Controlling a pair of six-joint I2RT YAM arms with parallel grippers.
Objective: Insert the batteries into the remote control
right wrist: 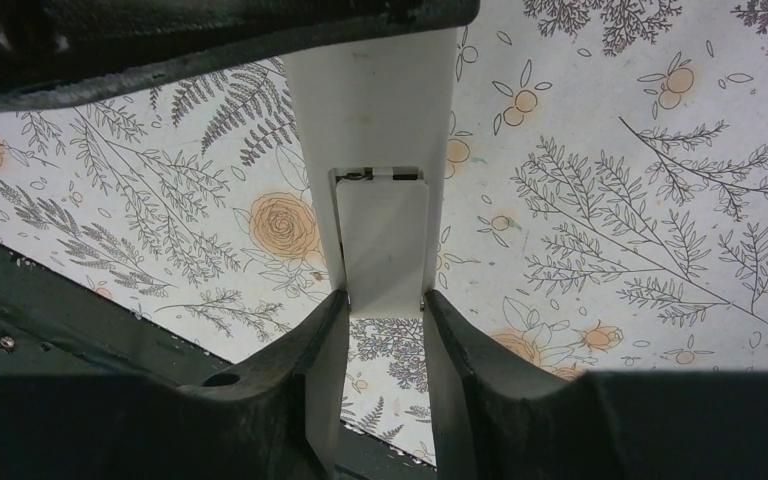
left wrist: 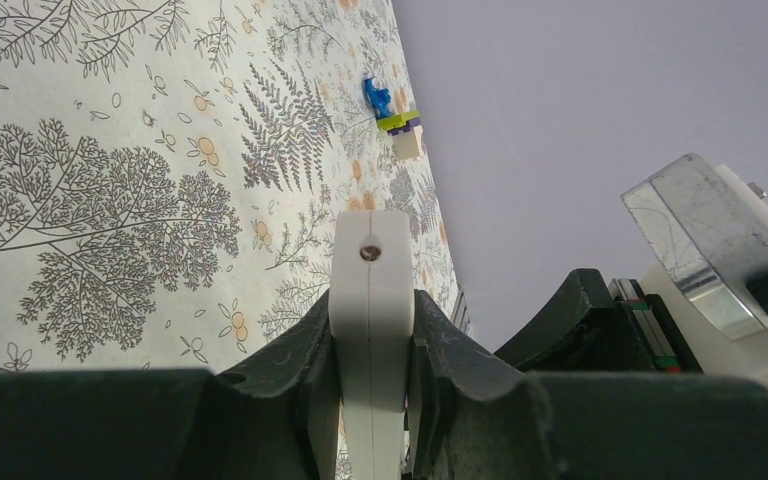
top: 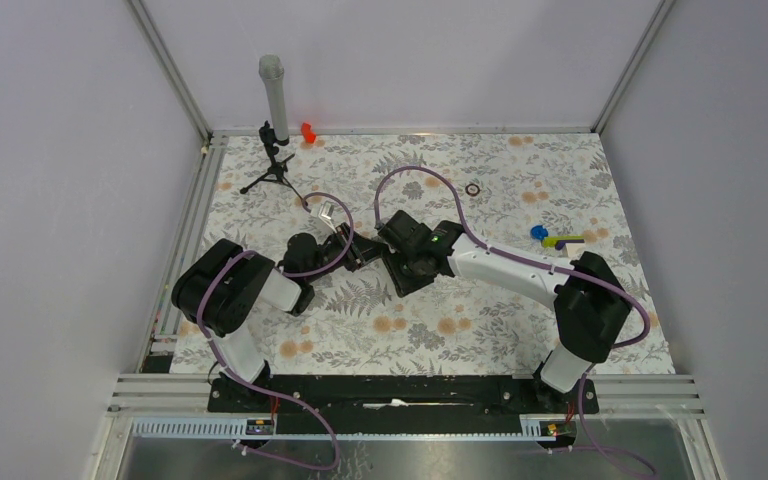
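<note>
Two arms reach in over the flowery table [top: 520, 330] and meet in the middle, well to the left of the blue and yellow toy piece [top: 550, 238]. The left gripper [top: 358, 247] and the right gripper [top: 390, 242] are nose to nose there. From this high up I cannot tell how their jaws stand, and what is between them is too hidden to make out. A small dark ring [top: 473, 188] lies behind the toy piece and a bit to its left. A little black tripod [top: 272, 165] stands far to the left of the toy piece.

Next is the left wrist view. The left gripper's jaws are pressed tight on the remote control [left wrist: 371, 300], one finger on each side. The white bar sticks out past the fingers and has a small round hole near its end. The toy piece lies on the table far beyond that end.

Last is the right wrist view. The right gripper's jaws are opening around the other end of the remote control [right wrist: 375, 110], and each finger is at one side. The remote control is up off the table. Its face shows a sunken oblong part with a thin bit of metal at its top edge.
</note>
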